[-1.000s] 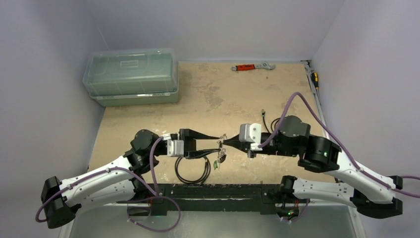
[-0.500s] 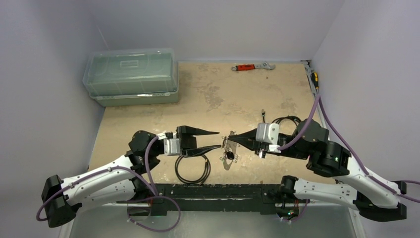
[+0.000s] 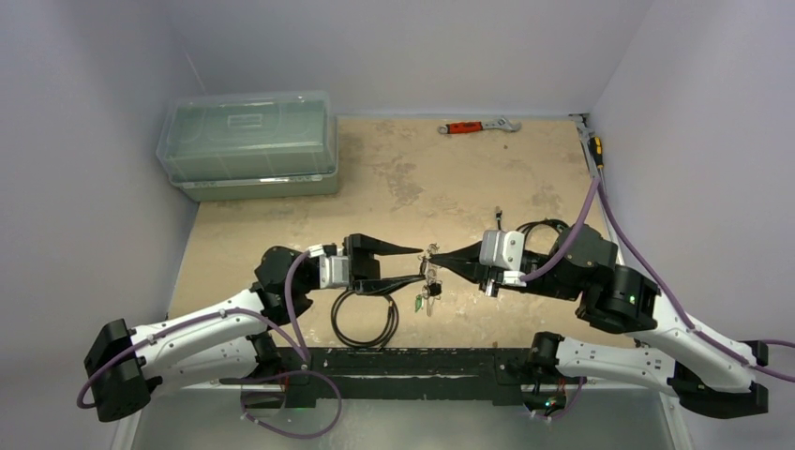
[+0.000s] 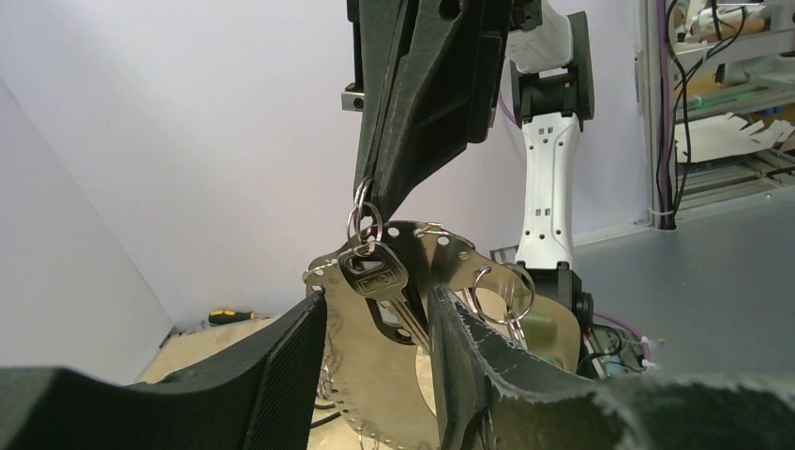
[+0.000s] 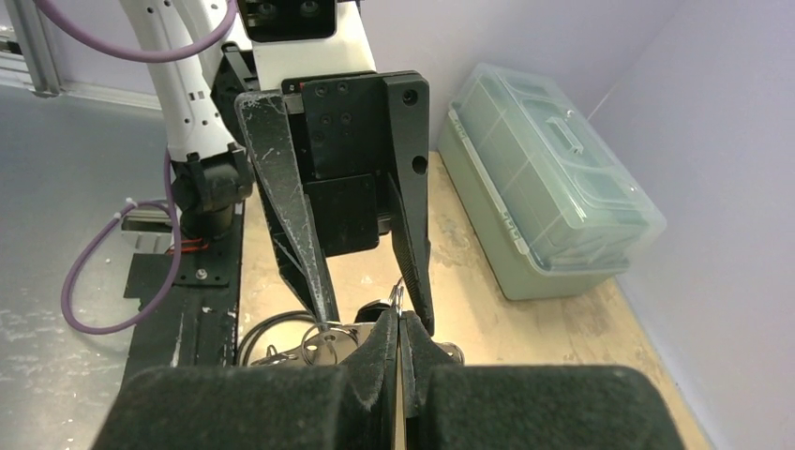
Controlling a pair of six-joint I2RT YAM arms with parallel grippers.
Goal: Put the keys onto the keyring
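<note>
The keyring (image 3: 430, 272), a flat silvery loop with small holes along its rim, hangs above the table between the two grippers. My right gripper (image 3: 437, 262) is shut on its top edge. In the left wrist view a silvery key (image 4: 379, 277) hangs there from a small split ring (image 4: 362, 219). More keys and a green piece (image 3: 419, 303) dangle below. My left gripper (image 3: 419, 264) is open, its fingers (image 4: 291, 375) on either side of the hanging key and keyring (image 4: 375, 375). The right wrist view shows my shut gripper (image 5: 399, 321) above the keyring (image 5: 330, 343).
A round black cable coil (image 3: 364, 320) lies on the table under the left gripper. A clear lidded box (image 3: 248, 145) stands at the back left. A red-handled wrench (image 3: 478, 126) lies at the far edge and a screwdriver (image 3: 594, 150) along the right edge.
Half a second ago the grippers had drawn apart, the left open and empty. They have closed in again, and the open left fingers now flank the keys hanging from the right gripper.
</note>
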